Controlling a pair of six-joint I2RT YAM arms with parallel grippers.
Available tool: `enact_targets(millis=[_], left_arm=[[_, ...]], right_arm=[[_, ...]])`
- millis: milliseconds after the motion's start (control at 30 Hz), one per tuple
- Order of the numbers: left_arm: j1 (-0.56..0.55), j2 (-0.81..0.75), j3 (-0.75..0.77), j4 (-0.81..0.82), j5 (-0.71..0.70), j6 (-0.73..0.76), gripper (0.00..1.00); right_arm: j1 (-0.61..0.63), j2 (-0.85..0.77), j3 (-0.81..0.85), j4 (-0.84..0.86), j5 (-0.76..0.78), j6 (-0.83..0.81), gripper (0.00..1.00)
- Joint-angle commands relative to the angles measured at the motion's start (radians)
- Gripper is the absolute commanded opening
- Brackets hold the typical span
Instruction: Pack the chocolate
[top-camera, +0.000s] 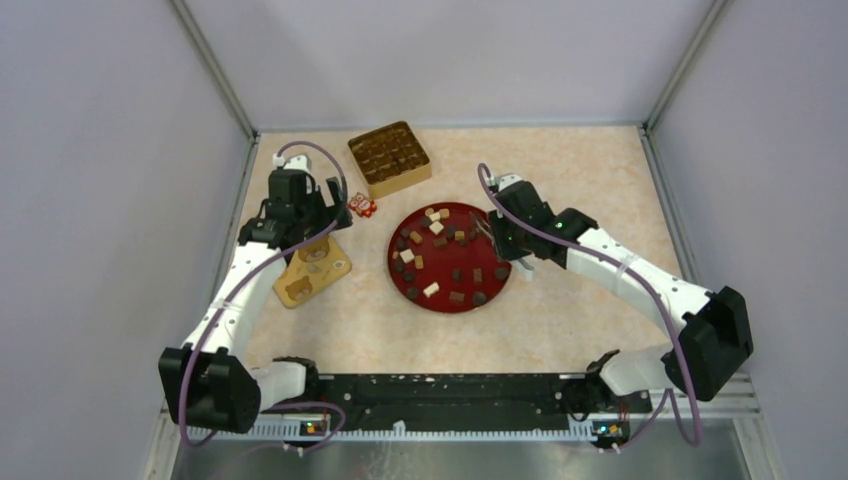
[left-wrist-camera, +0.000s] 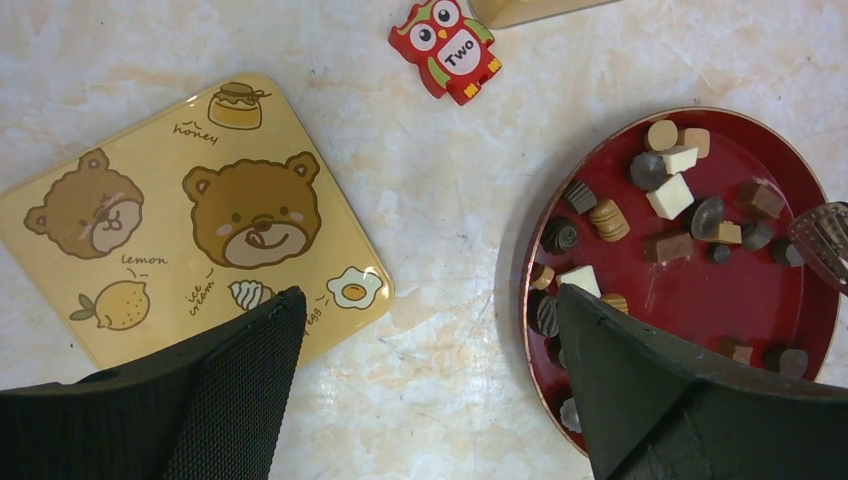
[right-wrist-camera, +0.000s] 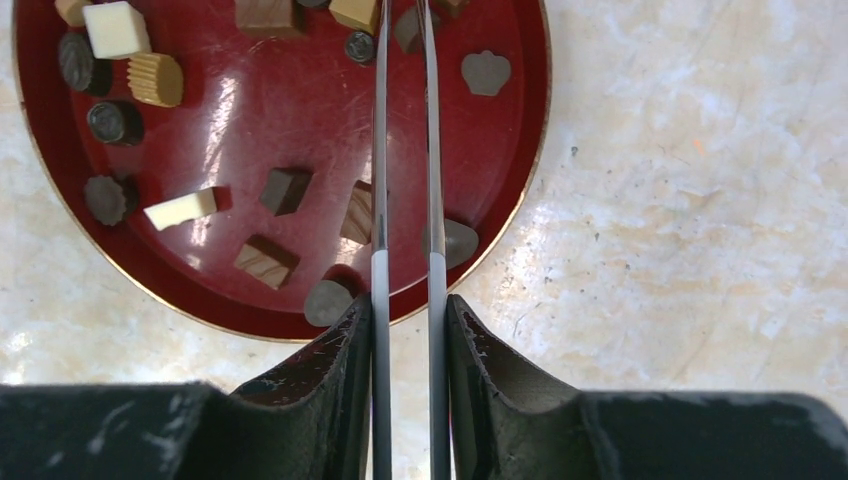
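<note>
My right gripper (right-wrist-camera: 407, 305) is clamped on thin metal tongs (right-wrist-camera: 381, 150). Their two flat blades stand close together over the glossy red plate (right-wrist-camera: 250, 110). My left gripper (left-wrist-camera: 430, 292) is spread wide and holds nothing, above the smooth bear lid (left-wrist-camera: 200, 210). The chocolate (right-wrist-camera: 285, 188) is dark rounded lumps, ridged tan pieces and white cubes. Many pieces lie loose on the plate, so I judge much packing is left. Farther away the golden tin (top-camera: 390, 158) shows a brown grid; how full it is, I cannot tell.
</note>
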Motion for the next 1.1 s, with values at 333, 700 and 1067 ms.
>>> enact_targets(millis=[333,700,1067], left_arm=[[0.0,0.006,0.013,0.038,0.009,-0.007,0.99],[0.0,0.013,0.004,0.048,0.01,-0.004,0.99],[0.0,0.021,-0.006,0.057,0.044,-0.004,0.99]], right_arm=[[0.008,0.006,-0.002,0.014,0.006,0.043,0.32],[0.014,0.051,-0.019,0.01,-0.014,0.063,0.33],[0.04,0.079,-0.002,-0.019,0.059,0.059,0.38]])
